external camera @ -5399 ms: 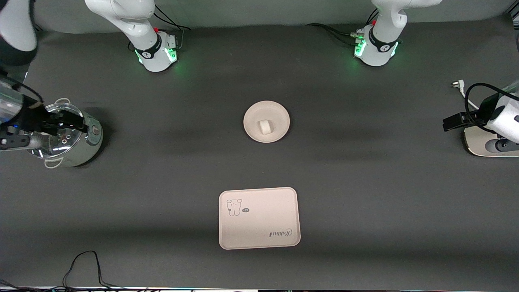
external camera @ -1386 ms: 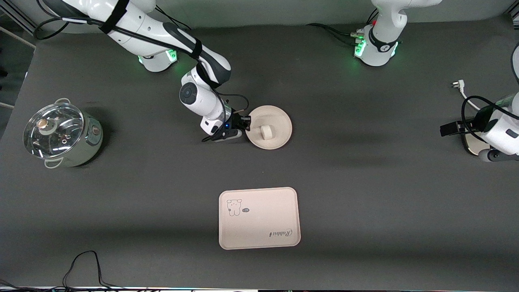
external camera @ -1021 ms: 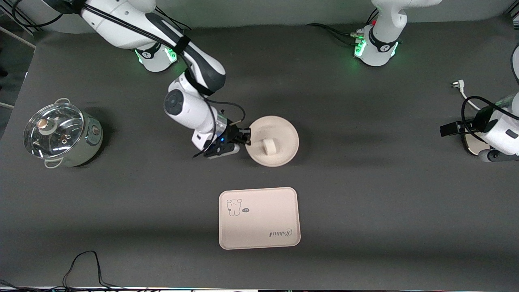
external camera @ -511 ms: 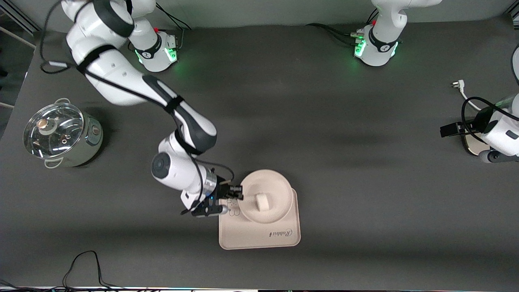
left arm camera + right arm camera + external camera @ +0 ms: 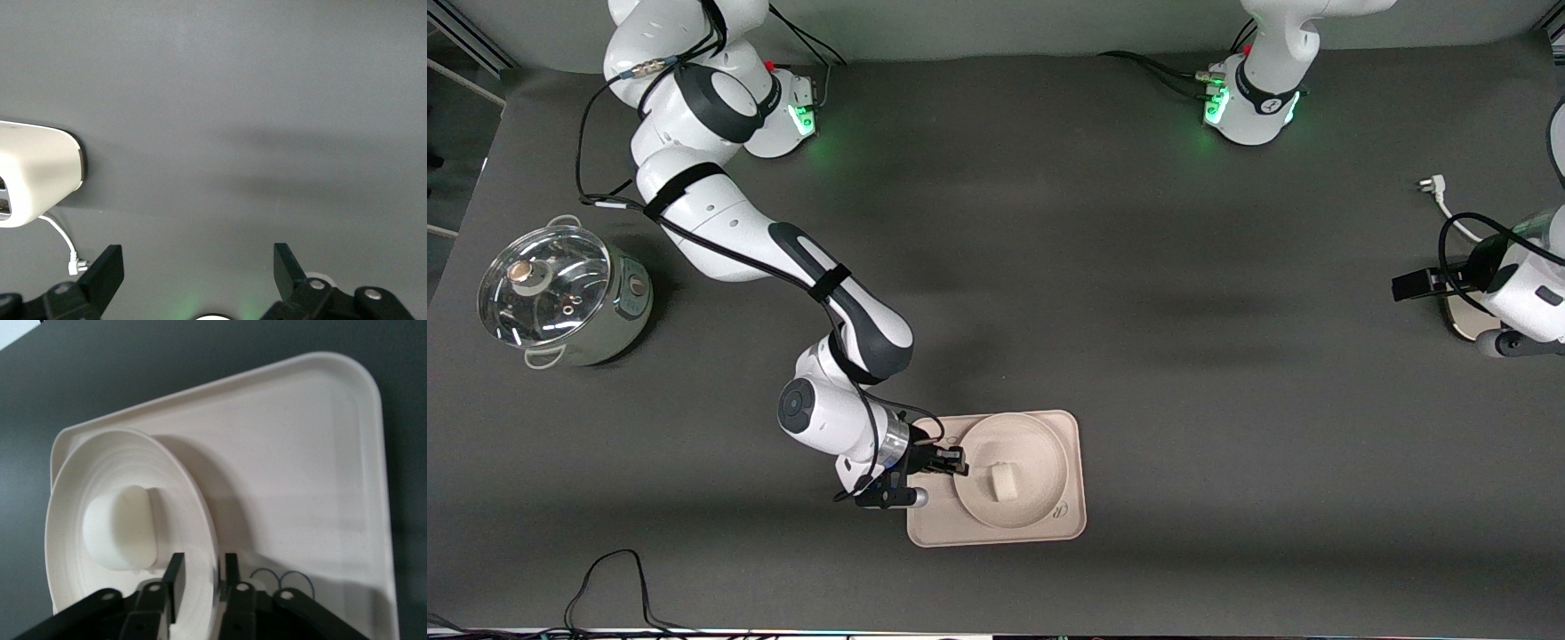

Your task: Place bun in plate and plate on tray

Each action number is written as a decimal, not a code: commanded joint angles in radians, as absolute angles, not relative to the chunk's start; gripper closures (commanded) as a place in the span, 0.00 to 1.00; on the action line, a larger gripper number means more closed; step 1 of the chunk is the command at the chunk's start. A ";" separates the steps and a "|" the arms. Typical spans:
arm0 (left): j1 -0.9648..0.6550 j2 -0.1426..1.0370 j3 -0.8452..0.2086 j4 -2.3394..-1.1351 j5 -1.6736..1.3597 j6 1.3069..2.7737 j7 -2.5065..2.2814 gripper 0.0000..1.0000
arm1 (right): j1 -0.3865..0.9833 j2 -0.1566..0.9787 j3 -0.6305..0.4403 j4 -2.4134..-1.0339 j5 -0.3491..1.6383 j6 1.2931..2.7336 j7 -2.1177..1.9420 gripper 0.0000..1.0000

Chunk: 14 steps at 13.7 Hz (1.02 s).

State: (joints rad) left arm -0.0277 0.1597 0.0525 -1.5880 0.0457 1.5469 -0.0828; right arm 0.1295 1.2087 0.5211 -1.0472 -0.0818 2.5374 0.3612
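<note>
The round cream plate [image 5: 1033, 442] sits within the printed tray [image 5: 934, 530], with a shadow under its raised side. The off-white bun [image 5: 1003, 483] lies in the plate's middle. My right gripper [image 5: 953, 462] is opening around the plate's rim at the edge toward the right arm's end. In the right wrist view the fingers [image 5: 175, 577] straddle the rim, with the plate [image 5: 183, 487], the bun [image 5: 121, 528] and the tray [image 5: 300, 453] in sight. My left gripper [image 5: 1407, 284] waits open and empty at the left arm's end of the table; it also shows in the left wrist view [image 5: 197, 257].
A green pot with a glass lid [image 5: 560, 293] stands at the right arm's end. A white appliance [image 5: 1463, 313] with a plug cable [image 5: 1432, 188] sits by the left gripper and shows in the left wrist view [image 5: 33, 173]. A black cable [image 5: 614, 578] lies by the table's near edge.
My right gripper carried the plate with the bun from the table's middle toward the front camera and down onto the tray. The left arm has moved down slightly.
</note>
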 commanded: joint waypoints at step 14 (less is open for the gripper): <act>-0.022 0.059 0.060 -1.639 0.038 1.557 -0.045 0.00 | 0.023 0.148 0.137 -1.627 0.144 1.778 0.140 0.00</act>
